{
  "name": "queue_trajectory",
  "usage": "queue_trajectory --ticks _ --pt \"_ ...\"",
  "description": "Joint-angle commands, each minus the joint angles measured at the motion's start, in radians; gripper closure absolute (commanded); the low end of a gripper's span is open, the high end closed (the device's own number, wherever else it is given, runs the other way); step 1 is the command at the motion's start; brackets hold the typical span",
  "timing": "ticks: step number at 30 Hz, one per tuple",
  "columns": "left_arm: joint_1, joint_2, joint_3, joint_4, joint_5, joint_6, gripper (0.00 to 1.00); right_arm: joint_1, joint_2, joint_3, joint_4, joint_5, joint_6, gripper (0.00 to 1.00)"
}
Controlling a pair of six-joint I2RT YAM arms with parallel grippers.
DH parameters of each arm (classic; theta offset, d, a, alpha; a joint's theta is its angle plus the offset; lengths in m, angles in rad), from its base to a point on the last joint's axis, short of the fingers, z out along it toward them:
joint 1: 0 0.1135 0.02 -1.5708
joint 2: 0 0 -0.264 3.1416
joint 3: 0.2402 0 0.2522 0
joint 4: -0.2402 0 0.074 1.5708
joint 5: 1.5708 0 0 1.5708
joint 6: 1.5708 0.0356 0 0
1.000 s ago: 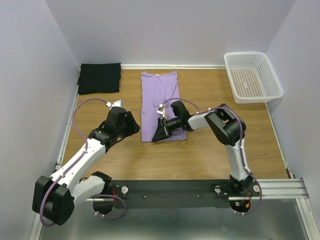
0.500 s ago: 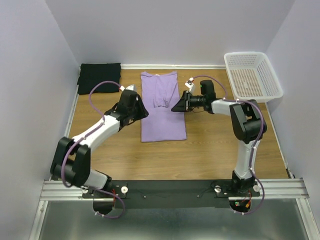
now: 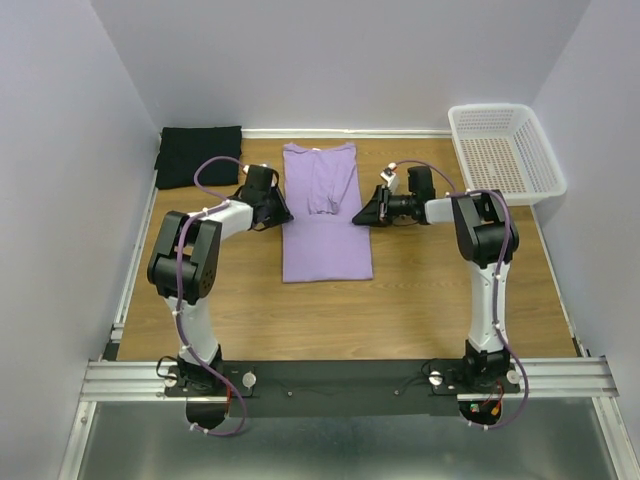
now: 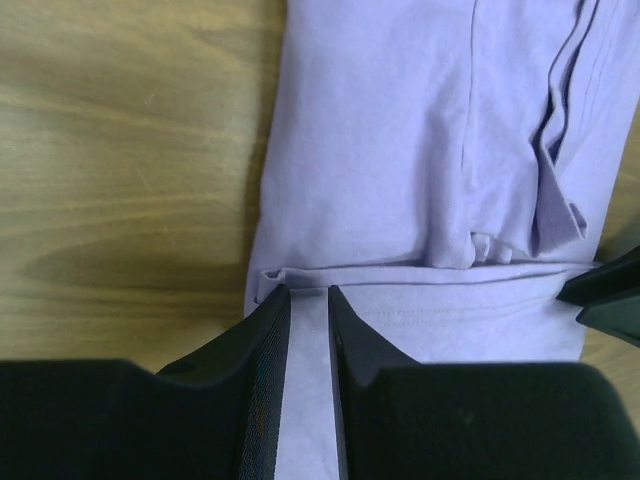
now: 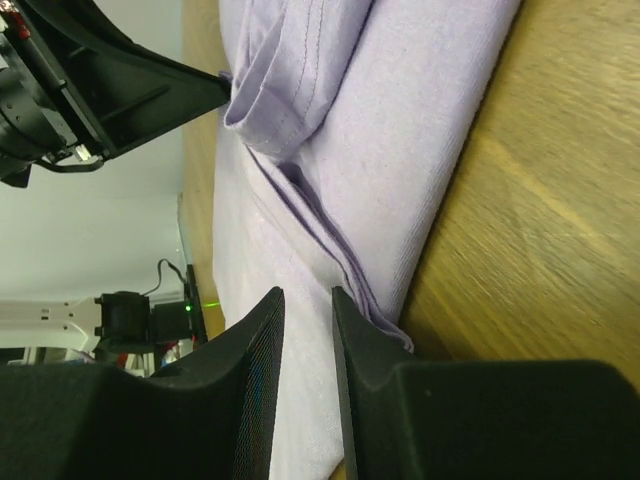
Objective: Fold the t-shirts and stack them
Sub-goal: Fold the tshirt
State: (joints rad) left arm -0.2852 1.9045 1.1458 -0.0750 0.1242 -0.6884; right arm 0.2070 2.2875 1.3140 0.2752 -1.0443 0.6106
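The plain black cotton t-shirt (image 3: 198, 155) lies folded in the far-left corner of the wooden surface (image 3: 420, 290), while the lavender short-sleeved t-shirt (image 3: 325, 225), folded lengthwise mid-surface, likely awaits cross-folding and stacking, with left hand (image 3: 283, 215) and right hand (image 3: 357, 218) partly open at its side edges, grip unclear.

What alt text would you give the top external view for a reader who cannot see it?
A lavender t-shirt lies on a wooden table, the left gripper at its left edge, the right gripper at its right edge. A folded black t-shirt sits back-left, a white basket back-right.
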Motion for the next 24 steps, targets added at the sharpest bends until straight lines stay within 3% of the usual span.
queue_trajectory --ticks 1,6,10,13,16,20,24 --pt "0.015 0.024 0.0 -0.002 0.022 -0.002 0.71 -0.027 0.044 -0.019 -0.031 0.066 -0.037 0.66" --pt "0.017 -0.073 -0.029 -0.022 0.034 0.013 0.67 -0.027 -0.075 -0.061 -0.071 0.099 -0.073 0.66" --pt "0.015 -0.238 -0.081 -0.065 0.012 0.061 0.46 -0.027 -0.221 -0.11 -0.16 0.177 -0.11 0.65" --pt "0.012 -0.335 -0.128 -0.117 -0.018 0.095 0.39 -0.014 -0.333 -0.131 -0.302 0.249 -0.173 0.61" --pt "0.001 -0.458 -0.162 -0.185 -0.05 0.157 0.22 0.02 -0.451 -0.163 -0.462 0.454 -0.239 0.41" --pt "-0.023 -0.628 -0.219 -0.311 -0.188 0.197 0.14 0.121 -0.583 -0.245 -0.608 0.698 -0.246 0.26" --pt "-0.035 -0.755 -0.273 -0.38 -0.256 0.165 0.12 0.257 -0.643 -0.275 -0.732 0.917 -0.201 0.21"
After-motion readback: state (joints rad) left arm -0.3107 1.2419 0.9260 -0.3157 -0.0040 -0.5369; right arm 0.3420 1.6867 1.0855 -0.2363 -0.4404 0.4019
